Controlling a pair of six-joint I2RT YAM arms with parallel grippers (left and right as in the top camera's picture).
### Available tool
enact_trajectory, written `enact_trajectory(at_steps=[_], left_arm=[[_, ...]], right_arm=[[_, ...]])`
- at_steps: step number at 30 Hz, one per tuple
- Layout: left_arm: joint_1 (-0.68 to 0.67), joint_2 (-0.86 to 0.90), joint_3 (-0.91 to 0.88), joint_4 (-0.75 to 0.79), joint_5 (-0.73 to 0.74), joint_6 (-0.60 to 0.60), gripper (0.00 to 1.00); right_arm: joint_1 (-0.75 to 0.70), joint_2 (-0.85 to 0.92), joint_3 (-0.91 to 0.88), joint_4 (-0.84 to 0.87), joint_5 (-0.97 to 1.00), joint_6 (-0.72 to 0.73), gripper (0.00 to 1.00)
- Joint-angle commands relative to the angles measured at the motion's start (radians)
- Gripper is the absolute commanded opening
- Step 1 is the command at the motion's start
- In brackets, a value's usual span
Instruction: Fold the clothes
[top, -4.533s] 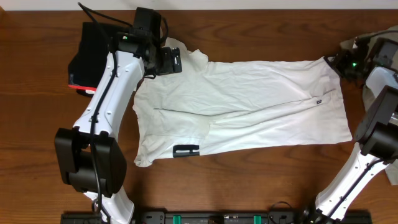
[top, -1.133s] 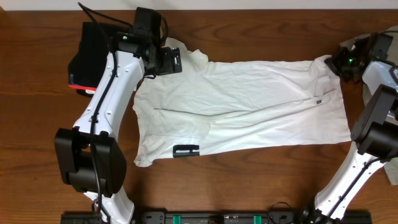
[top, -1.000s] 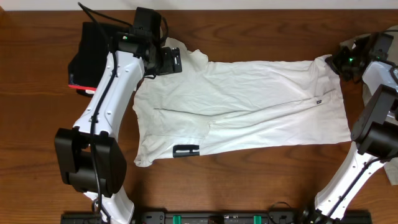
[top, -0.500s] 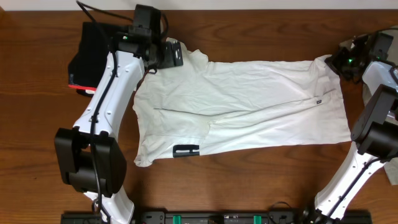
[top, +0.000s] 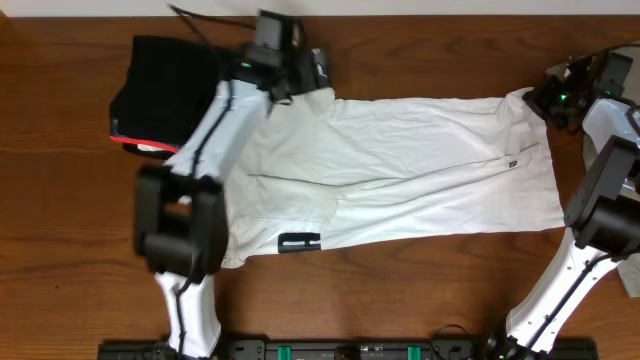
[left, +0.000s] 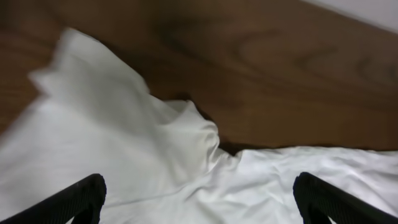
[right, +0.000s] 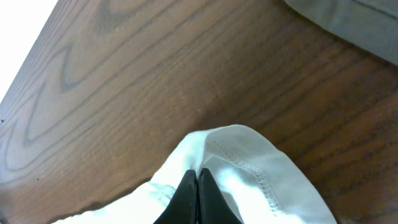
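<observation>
You have one large white T-shirt (top: 400, 170) of soft fabric lying spread flat across the middle of the dark wooden desk (top: 60, 250), its length running left to right. One black printed block (top: 300, 241) shows near its near-left edge.

Your left pincer (left: 200, 198) stands wide open and empty, hovering over the rumpled far-left corner of the white T-shirt, close to the desk's far edge. Your right pincer (right: 198, 186) is closed. The stitched white hem bunches up around its tips, so it looks to be pinching the far-right corner of the same shirt.

Expect this cloth to be light, limp and without any stiffness. It should sag between your two holds, drag on the wood and wrinkle wherever it goes slack. Take it at the corners or along a sewn hem or shoulder seam, where the layers are thickest and a pinch is less likely to slip. Match the left hold to the right one, so the far edge lifts evenly.

Three garments show in all:
- The white T-shirt.
- One black garment with a red edge (top: 150, 80), at the far left beside the shirt.
- One grey-beige cloth (right: 348, 18), just beyond your right pincer.
</observation>
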Motion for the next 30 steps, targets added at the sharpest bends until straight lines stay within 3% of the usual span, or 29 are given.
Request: enact_trajectory(at_steps=[1,11,17,30], left_arm=[[-0.015,0.074,0.006,0.036,0.006,-0.068,0.98],[-0.016,0.158,0.006,0.176,-0.069,-0.120,0.98],[-0.021,0.167,0.006,0.233,-0.116,-0.129,0.83],[-0.028,0.215,0.006,0.299,-0.224,-0.183,0.82]], right_arm=[[0.010,0.000,-0.008,0.002,0.000,-0.019,0.01],[0.010,0.000,-0.008,0.002,0.019,-0.031,0.01],[0.010,0.000,-0.008,0.003,0.023,-0.031,0.01],[0.010,0.000,-0.008,0.002,0.023,-0.038,0.01]])
